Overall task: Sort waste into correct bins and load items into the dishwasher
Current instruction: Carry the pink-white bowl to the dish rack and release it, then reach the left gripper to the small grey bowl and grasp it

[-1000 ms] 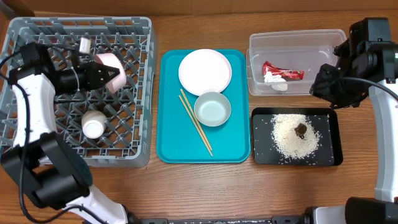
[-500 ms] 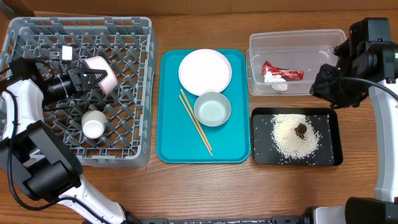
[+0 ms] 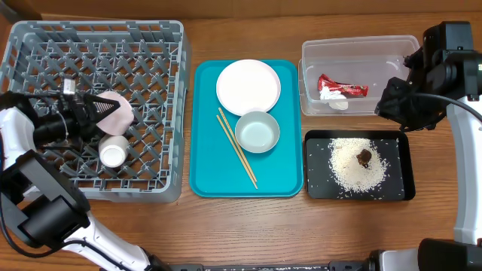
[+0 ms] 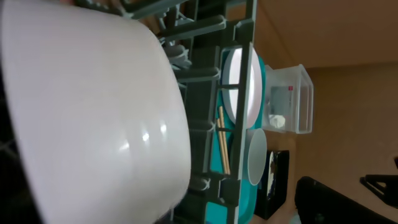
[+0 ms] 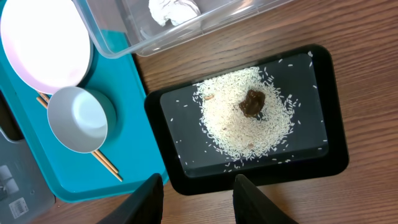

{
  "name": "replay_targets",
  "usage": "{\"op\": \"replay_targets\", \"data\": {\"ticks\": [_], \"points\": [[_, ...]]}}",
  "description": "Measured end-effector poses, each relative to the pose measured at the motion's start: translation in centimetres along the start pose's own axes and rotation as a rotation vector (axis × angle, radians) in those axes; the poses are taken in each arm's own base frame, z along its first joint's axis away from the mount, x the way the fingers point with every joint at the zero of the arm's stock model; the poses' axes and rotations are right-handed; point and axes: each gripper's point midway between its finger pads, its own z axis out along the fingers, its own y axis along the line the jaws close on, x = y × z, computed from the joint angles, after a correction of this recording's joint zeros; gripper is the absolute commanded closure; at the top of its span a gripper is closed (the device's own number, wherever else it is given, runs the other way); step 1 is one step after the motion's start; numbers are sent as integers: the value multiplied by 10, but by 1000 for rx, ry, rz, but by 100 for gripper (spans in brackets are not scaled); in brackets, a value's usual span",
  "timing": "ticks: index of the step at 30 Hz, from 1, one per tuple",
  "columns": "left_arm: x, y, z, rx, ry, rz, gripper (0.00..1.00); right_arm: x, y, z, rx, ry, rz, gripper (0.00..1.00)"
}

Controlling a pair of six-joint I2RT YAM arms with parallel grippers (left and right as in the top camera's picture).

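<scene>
Leaning in the dish rack [image 3: 151, 53] at mid-left, the pale pink bowl [image 3: 117, 111] is beside the open left pincer [image 3: 99, 111]; the right pincer [image 5: 198, 202] is held open, empty.

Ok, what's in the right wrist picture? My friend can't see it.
A black tray holds white rice with a brown lump. Beside it, a teal tray carries a bowl, a white plate and chopsticks.

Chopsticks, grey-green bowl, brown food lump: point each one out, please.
chopsticks [image 3: 237, 148], overhead view, midway along the pair.
grey-green bowl [image 3: 257, 131], overhead view, centre of its inside.
brown food lump [image 5: 252, 102], right wrist view, middle of the lump.
</scene>
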Motion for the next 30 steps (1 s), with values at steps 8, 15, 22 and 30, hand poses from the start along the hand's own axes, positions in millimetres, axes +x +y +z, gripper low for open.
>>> {"op": "replay_targets", "data": {"ticks": [8, 15, 22, 30], "points": [[11, 1, -9, -57, 29, -29, 0, 1, 0, 0, 0, 3, 0, 60], [8, -19, -46, -268, -53, -11, 0, 1, 0, 0, 1, 4, 1, 60], [12, -83, -63, -327, -138, 132, 0, 1, 0, 0, 1, 4, 1, 50], [44, -183, 5, -273, -37, 461, 0, 1, 0, 0, 1, 4, -1, 21]]}}
